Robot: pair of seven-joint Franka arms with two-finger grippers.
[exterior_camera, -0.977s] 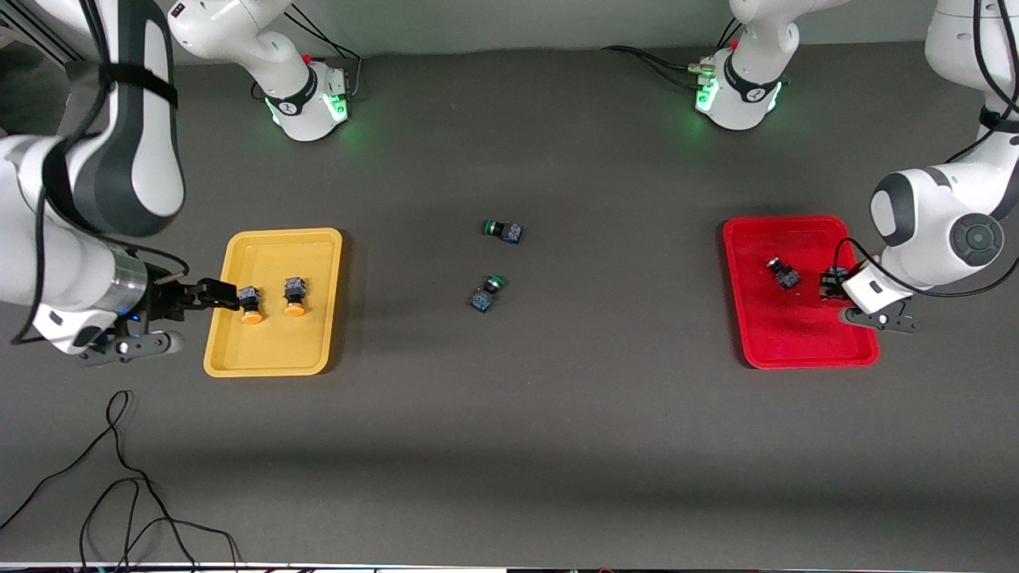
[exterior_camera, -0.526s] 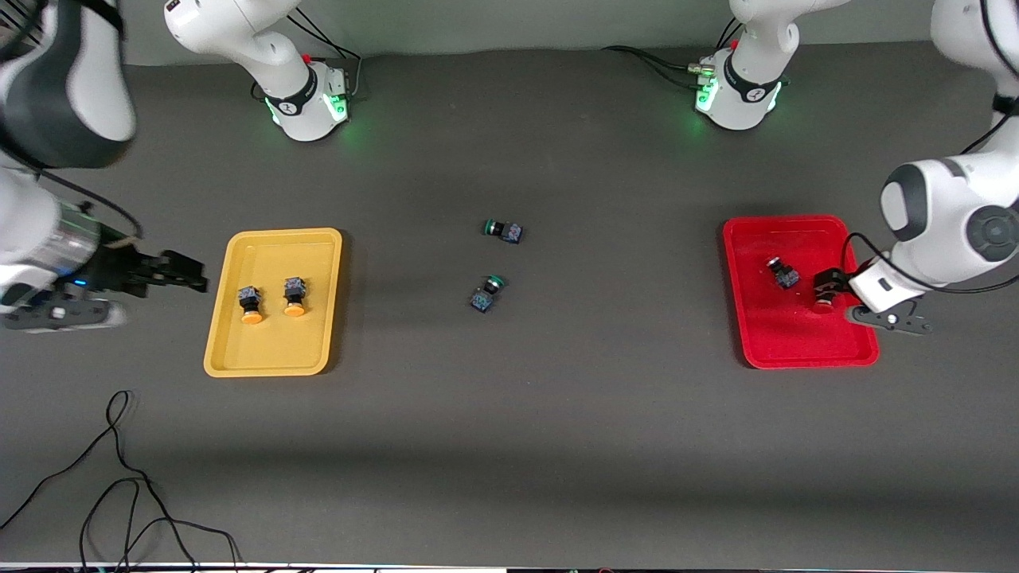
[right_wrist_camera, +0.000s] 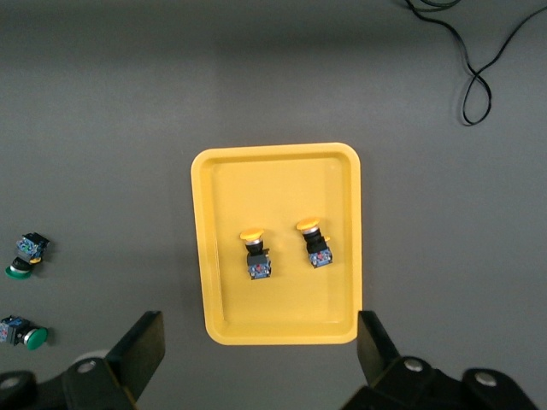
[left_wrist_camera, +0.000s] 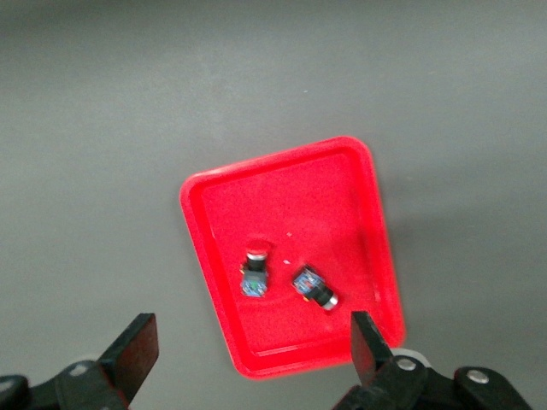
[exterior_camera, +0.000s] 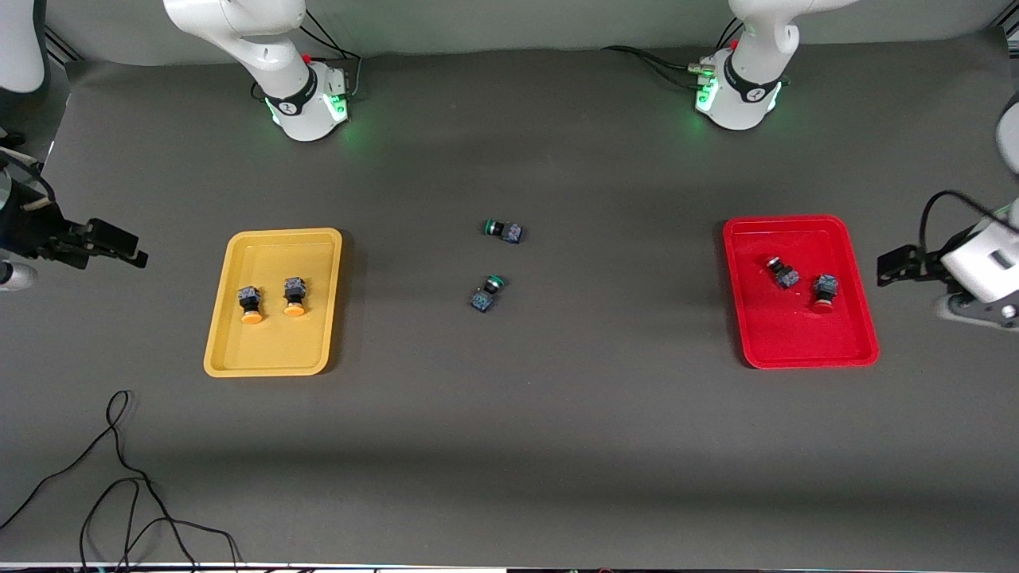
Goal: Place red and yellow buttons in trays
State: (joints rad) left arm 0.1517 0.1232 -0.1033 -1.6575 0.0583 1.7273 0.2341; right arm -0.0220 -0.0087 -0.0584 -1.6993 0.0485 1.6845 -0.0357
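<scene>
While both my pincers hang released, near edge: a loose black cable (exterior_camera: 119,477) curls on the table toward my right arm's end, and nothing of the task lies there.
Yellow tray (exterior_camera: 271,350): sits toward my right arm's end; both yellow buttons (exterior_camera: 251,305) lie inside it side by side, apart from each other, caps pointing at the front camera.
Red tray (exterior_camera: 796,342): sits toward my left arm's end; both red buttons (exterior_camera: 825,291) lie in its farther half, near each other but not touching.
Right gripper (exterior_camera: 131,247): fingers spread, nothing between them, over bare table beside the yellow tray.
Left gripper (exterior_camera: 888,267): fingers spread and empty too, over bare table just beside the red tray's rim.
Green buttons (exterior_camera: 487,292): two of them mid-table between the trays, one a little farther from the camera than the other. Not mine to sort.
Step in hand: by my reckoning all four caps are home, so this is the pull-away.
Doing it well: I'd keep both wrists high and off the rims so neither tray gets nudged, stay spread so nothing catches, and leave the green pair alone.
Risk: a button on its side could roll if its tray is bumped.
</scene>
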